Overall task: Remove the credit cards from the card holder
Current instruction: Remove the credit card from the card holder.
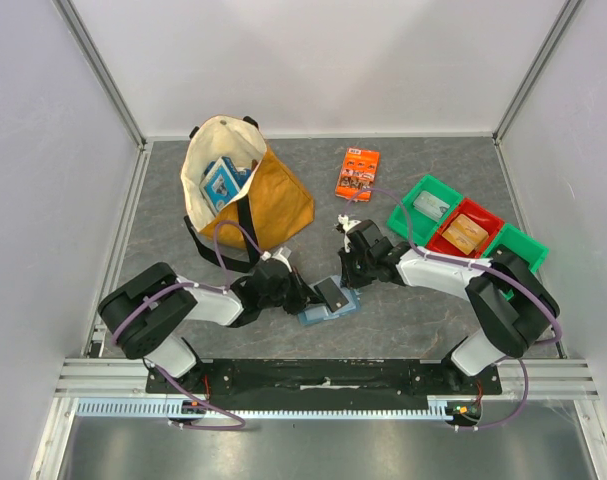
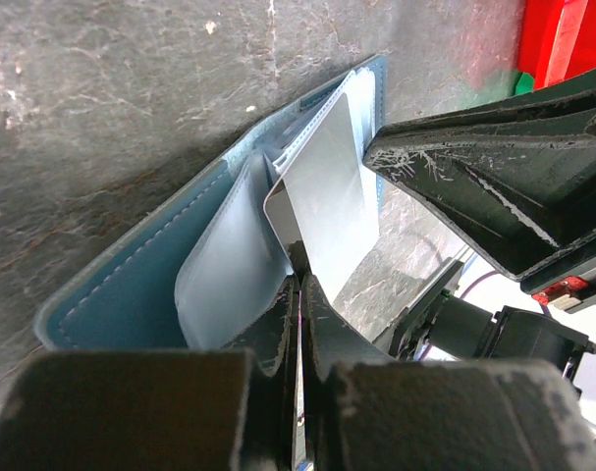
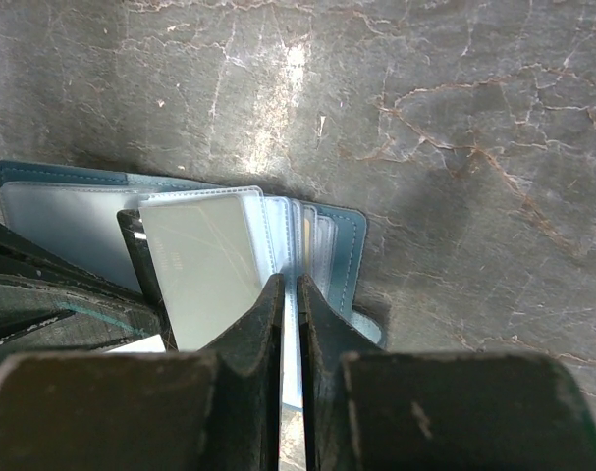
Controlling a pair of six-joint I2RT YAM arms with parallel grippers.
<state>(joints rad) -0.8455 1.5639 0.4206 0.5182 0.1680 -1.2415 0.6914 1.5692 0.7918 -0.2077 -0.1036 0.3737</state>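
The left gripper [image 2: 298, 289] is clamped on a corner of a dark credit card [image 2: 327, 191] tilting up over the open light-blue card holder [image 2: 111, 304]. The right gripper [image 3: 288, 287] pinches one clear pocket leaf [image 3: 290, 343] (thin, edge-on between its fingers). The holder lies on the table [image 1: 433, 310] toward its 6 o'clock edge, with the tote bag [image 1: 268, 200] at the holder's 11 o'clock and the bins [image 1: 518, 248] at 2 o'clock.

Colour findings, noted from the side of the bench.

- Bench [image 1: 403, 320]: dark grey, marbled with pale veins.
- Card holder [image 2: 131, 294]: light-blue cover with paler stitching along the edge; its pockets are frosted and milky.
- Credit card [image 1: 333, 293]: dark grey-black from above, with a glossy silver-grey sheen up close.
- Left pincer [image 2: 298, 294] and right pincer [image 3: 286, 294]: black, scuffed whitish.
- Tote bag [image 1: 278, 205]: mustard-tan outside, cream lining, black straps.
- Box [image 1: 221, 182]: blue and white.
- Packet [image 1: 357, 173]: orange, printed.
- Green bins [image 1: 407, 198]: bright green.
- Red bin [image 1: 491, 216]: red, holding a tan-orange item [image 1: 465, 233].
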